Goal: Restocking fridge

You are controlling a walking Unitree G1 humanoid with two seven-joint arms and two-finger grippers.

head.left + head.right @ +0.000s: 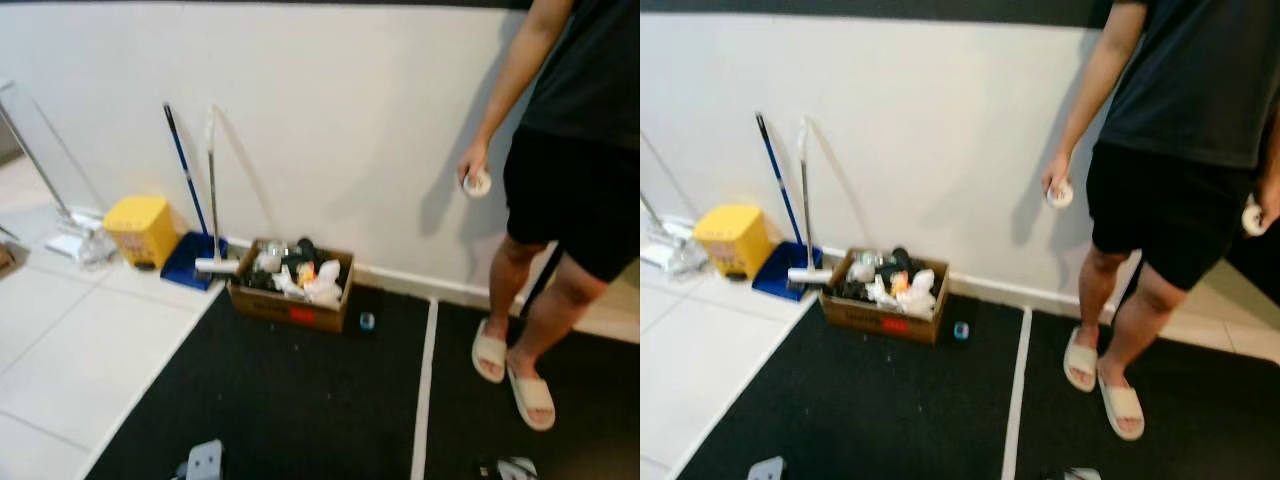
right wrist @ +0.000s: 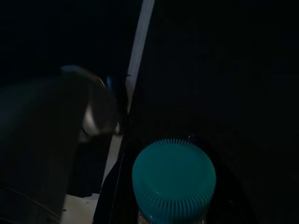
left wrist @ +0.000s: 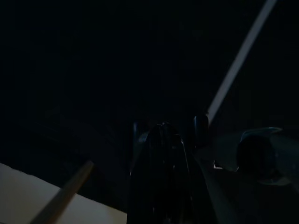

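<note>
Teal ribbed screw cap of a clear bottle (image 2: 174, 179) sits right between the right end effector's black fingers, so I judge it clamped on the bottle and in the carry step. No fridge ahead: white wall, black floor mat (image 1: 300, 400), brown cardboard box of clutter (image 1: 290, 285), a person in sandals (image 1: 1170, 150). Next move calls for turning and walking to find the fridge. Left end effector (image 3: 163, 135) hangs idle in shade; grip state can't be told.

- Both eye views look down from head height at the black mat (image 1: 300, 400), sharing the cardboard box (image 1: 292, 290) and the person (image 1: 1170, 150).
- Both wrist views hang close over the dark mat.
</note>
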